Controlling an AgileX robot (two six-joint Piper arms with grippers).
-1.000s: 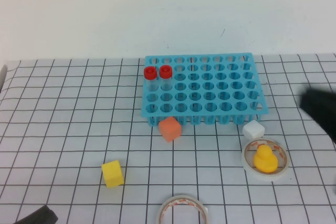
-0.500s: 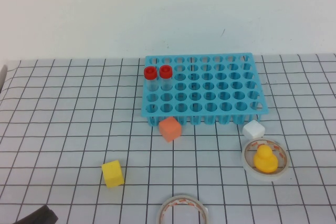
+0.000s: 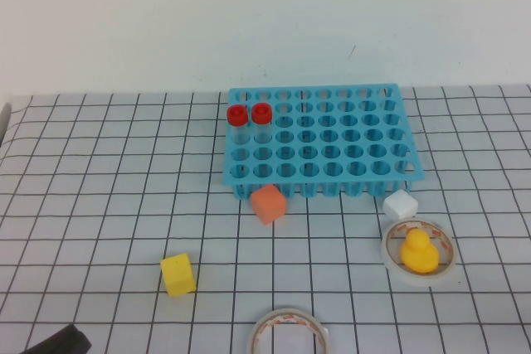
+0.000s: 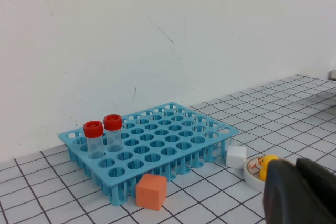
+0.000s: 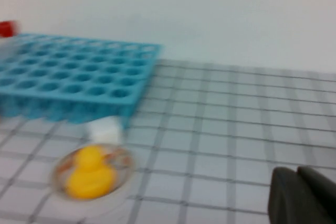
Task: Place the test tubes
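Test tubes [image 3: 250,115] sit far-left in the rack [image 3: 332,173]. Left gripper [image 4: 295,190] front-left, right gripper [image 5: 296,187] off right, both pressed together, empty I think. Swinging in low could clip the orange cube [image 3: 269,204].

High cam: raised on robot's side, tilted down at table [image 3: 99,205], far enough back to take in whole rack [image 3: 348,178] plus wall. Left wrist cam: low, close behind left gripper [image 4: 295,187], fingers together, facing fwd; rack ahead of it. Right wrist cam: low behind right gripper [image 5: 297,195], also closed, blurred; duck [image 3: 419,252] & rack ahead of it. All 3 share rack, duck, white cube [image 3: 400,205].
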